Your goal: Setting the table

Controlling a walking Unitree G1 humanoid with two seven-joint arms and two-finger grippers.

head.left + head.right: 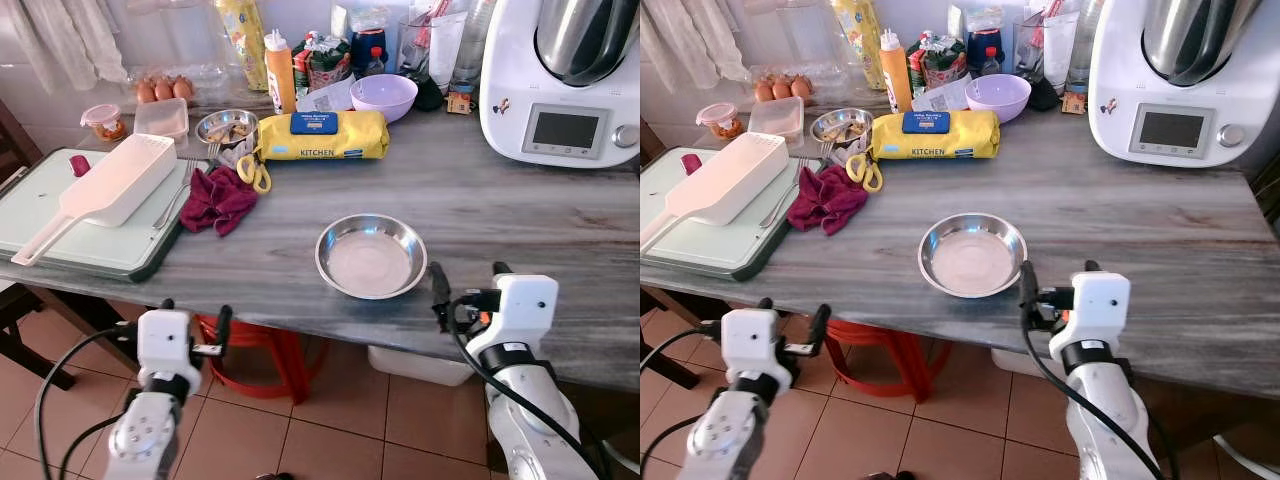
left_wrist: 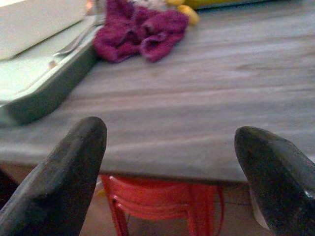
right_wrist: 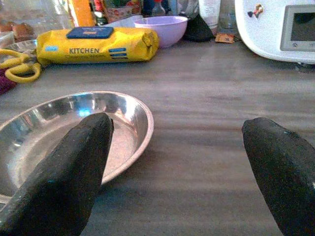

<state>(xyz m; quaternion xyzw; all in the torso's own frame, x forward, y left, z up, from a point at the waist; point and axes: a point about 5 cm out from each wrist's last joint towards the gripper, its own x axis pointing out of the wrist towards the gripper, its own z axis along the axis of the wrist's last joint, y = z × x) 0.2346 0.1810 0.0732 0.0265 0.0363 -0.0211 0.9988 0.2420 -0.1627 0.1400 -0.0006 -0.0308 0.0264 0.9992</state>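
On the table (image 1: 520,215) before me a bowl (image 1: 371,256) sits at twelve; cloth (image 1: 218,198) and tray (image 1: 90,235) at ten, wipes pack (image 1: 322,136) behind at eleven, machine (image 1: 565,80) at one.

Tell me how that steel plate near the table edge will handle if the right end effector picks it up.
The steel plate looks thin and empty, so probably light and rigid. Its polished, sloping rim may slip between the fingers. Pushed, it would likely slide rather than tip on the smooth table. The right end effector is open beside it.

Beside the yellow kitchen pack (image 1: 322,136) I count three eggs (image 1: 164,89), two steel bowls (image 1: 371,256), one purple bowl (image 1: 384,96).
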